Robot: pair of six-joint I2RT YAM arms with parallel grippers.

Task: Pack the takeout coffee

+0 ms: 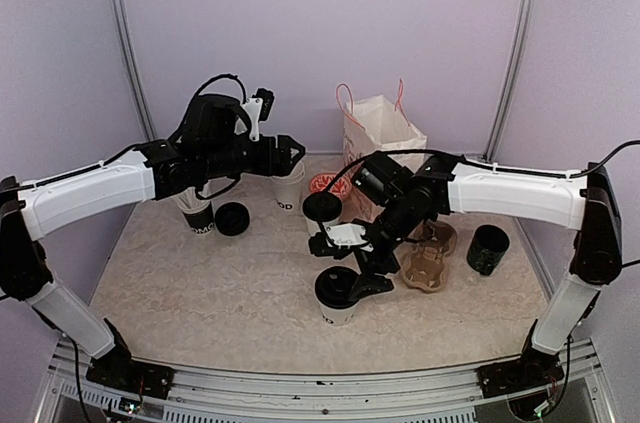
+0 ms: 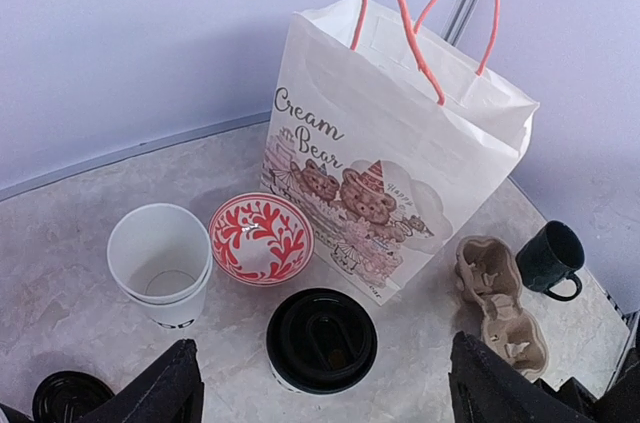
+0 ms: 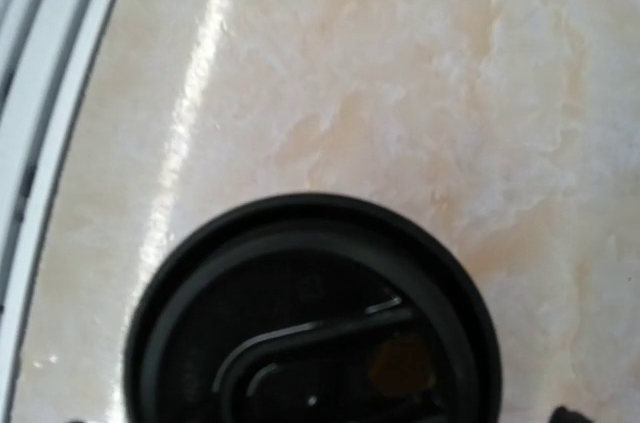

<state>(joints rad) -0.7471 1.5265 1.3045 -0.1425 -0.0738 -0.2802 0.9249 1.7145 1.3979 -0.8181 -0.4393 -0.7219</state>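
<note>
A white paper cup with a black lid [image 1: 337,293] stands at the front middle of the table. My right gripper [image 1: 352,265] hangs just above it, jaws spread wide on either side of the lid [image 3: 310,323], only a fingertip [image 3: 572,412] showing. A second lidded cup [image 1: 322,209] stands behind it, also in the left wrist view [image 2: 321,339]. My left gripper [image 1: 291,154] is open and empty, high in front of an open white cup [image 2: 159,261]; its fingers [image 2: 165,393] frame the second lidded cup from above.
A white paper bag [image 2: 395,163] with pink handles stands at the back. A red-patterned bowl [image 2: 261,238] sits by it. A brown pulp cup carrier [image 2: 500,303] and a black mug [image 2: 550,255] lie right. A loose black lid [image 1: 232,218] lies left.
</note>
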